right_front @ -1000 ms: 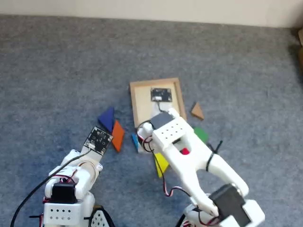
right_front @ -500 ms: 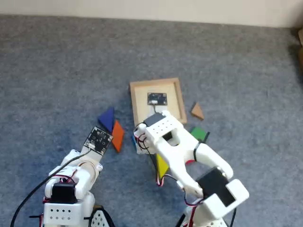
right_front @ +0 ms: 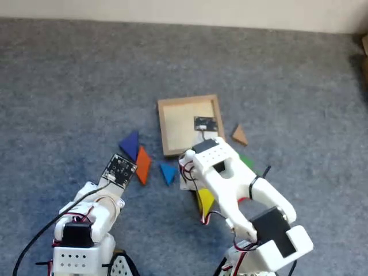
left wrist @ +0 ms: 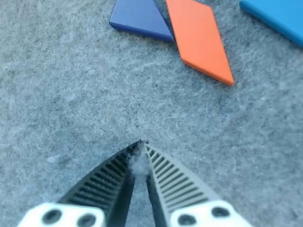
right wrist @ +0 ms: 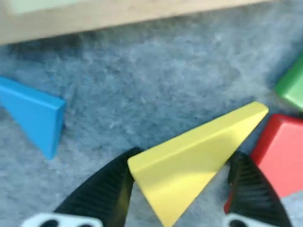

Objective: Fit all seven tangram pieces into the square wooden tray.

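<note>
Tray: the square wooden tray (right_front: 187, 102) lies on the grey carpeted table top (right_front: 69, 86) with its floor bare; no piece sits in it.
Right arm: the right gripper (right wrist: 183, 163) has its two dark fingers (right wrist: 111, 187) pressed to either side of the flat yellow wooden triangle (right wrist: 189, 165), just outside the tray's near rim. I can't tell whether the piece is off the carpet.
Left arm: the left gripper (left wrist: 140, 150) hangs over bare carpet, its fingers drawn together tip to tip and holding nothing.
Near the left arm: the dark blue wooden triangle (right_front: 130, 144) and the orange wooden parallelogram (right_front: 142, 164) lie side by side, seemingly touching, near the tray's corner.
Other loose pieces: the light blue wooden triangle (right_front: 168, 171) lies by the tray's near edge. The red wooden block (right wrist: 279, 153) and the green wooden piece (right wrist: 292, 85) are beside the yellow one. The small tan wooden triangle (right_front: 239, 135) lies just off the tray's far side from the blue ones.
Progress: hardly begun, by my reckoning. None of the seven is placed, the yellow one is first in hand, and six more are left to fetch.
</note>
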`<control>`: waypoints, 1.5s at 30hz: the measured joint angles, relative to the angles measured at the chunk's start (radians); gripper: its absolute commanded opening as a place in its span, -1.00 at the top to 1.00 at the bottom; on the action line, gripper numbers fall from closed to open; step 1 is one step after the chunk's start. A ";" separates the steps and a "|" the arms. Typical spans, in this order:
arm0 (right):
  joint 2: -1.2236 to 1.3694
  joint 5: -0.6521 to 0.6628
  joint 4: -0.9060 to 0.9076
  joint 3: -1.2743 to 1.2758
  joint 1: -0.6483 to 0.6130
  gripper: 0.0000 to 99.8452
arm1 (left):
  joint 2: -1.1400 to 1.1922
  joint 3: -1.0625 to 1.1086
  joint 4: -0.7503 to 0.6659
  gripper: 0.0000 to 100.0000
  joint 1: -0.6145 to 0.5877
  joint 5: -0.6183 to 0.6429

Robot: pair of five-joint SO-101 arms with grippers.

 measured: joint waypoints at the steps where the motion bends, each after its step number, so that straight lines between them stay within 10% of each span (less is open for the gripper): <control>1: 0.000 -0.008 -0.003 0.000 0.000 0.43 | 0.000 0.000 0.000 0.99 0.000 0.000; 18: 0.018 -0.089 -0.147 0.015 -0.029 0.43 | 0.000 0.000 0.000 0.99 0.000 0.000; 45: -0.230 0.031 -0.219 0.180 -0.029 0.99 | 0.000 0.000 0.000 0.99 0.000 0.000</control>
